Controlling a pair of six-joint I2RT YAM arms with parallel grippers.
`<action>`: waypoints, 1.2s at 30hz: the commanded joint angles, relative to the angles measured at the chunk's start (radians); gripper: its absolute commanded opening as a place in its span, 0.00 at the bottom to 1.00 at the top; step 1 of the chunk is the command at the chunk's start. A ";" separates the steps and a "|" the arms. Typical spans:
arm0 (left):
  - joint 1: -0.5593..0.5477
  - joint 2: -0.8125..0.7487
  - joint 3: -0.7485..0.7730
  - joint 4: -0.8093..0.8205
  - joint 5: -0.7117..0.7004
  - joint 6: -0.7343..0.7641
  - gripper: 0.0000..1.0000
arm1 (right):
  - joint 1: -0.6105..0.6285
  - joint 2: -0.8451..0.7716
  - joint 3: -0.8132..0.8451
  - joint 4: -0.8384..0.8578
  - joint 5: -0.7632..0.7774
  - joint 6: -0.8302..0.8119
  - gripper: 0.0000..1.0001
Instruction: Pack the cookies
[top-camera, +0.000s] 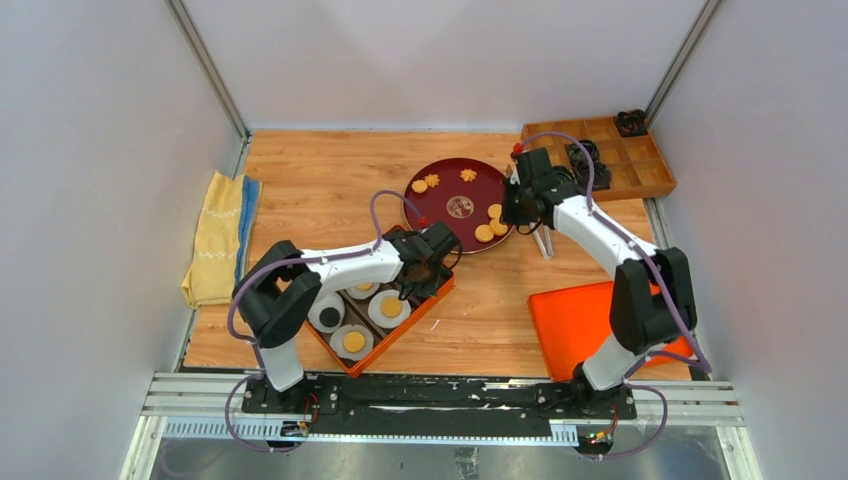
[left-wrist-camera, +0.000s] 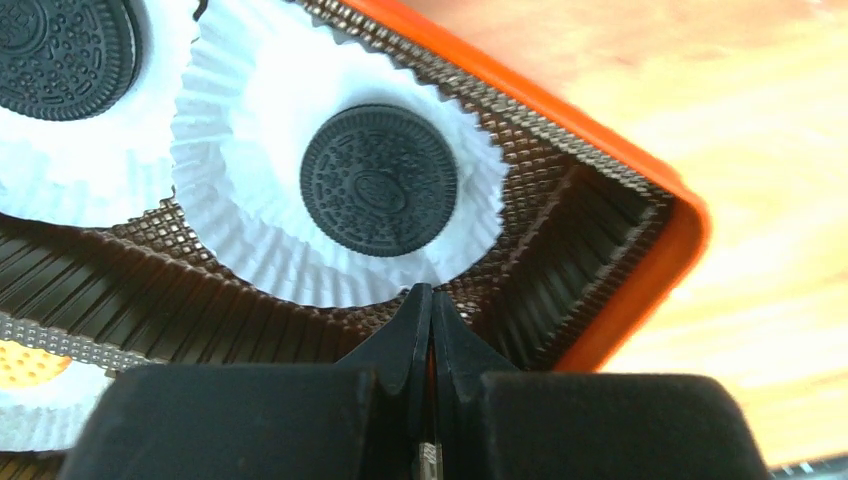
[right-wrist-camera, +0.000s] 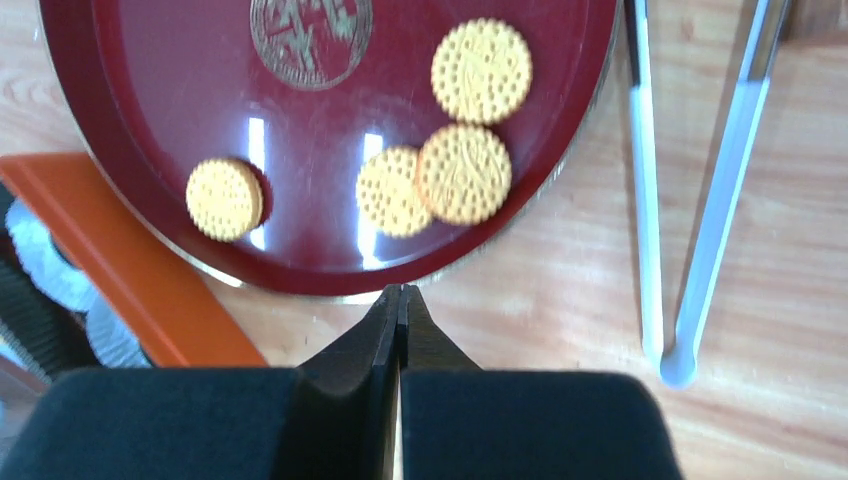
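Observation:
Golden round cookies (right-wrist-camera: 464, 173) and flower-shaped ones (top-camera: 432, 180) lie on a dark red round plate (top-camera: 440, 210). An orange box (top-camera: 435, 300) holds white paper cups with cookies in them: black ones (left-wrist-camera: 380, 193) and golden ones (top-camera: 354, 341). My left gripper (left-wrist-camera: 432, 298) is shut and empty, just above the box's far right compartment, at the near edge of the cup with a black cookie. It also shows in the top view (top-camera: 432, 264). My right gripper (right-wrist-camera: 400, 292) is shut and empty over the table, just off the plate's rim near the golden cookies. It also shows in the top view (top-camera: 516, 212).
White tongs (right-wrist-camera: 690, 200) lie on the table right of the plate. An orange lid (top-camera: 580, 325) lies at the front right. A wooden compartment tray (top-camera: 640, 170) with black coiled rings (top-camera: 585, 155) stands at the back right. A yellow towel (top-camera: 220, 235) lies at the left.

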 joint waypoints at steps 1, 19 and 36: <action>-0.078 0.007 0.076 0.013 0.092 0.019 0.06 | 0.045 -0.139 -0.057 -0.114 0.038 -0.032 0.00; -0.131 -0.436 0.028 -0.070 -0.365 -0.056 0.05 | 0.419 -0.744 -0.412 -0.418 0.013 0.081 0.00; 0.224 -0.654 -0.097 -0.499 -0.569 -0.346 0.00 | 1.014 -0.218 -0.265 -0.236 -0.181 0.004 0.00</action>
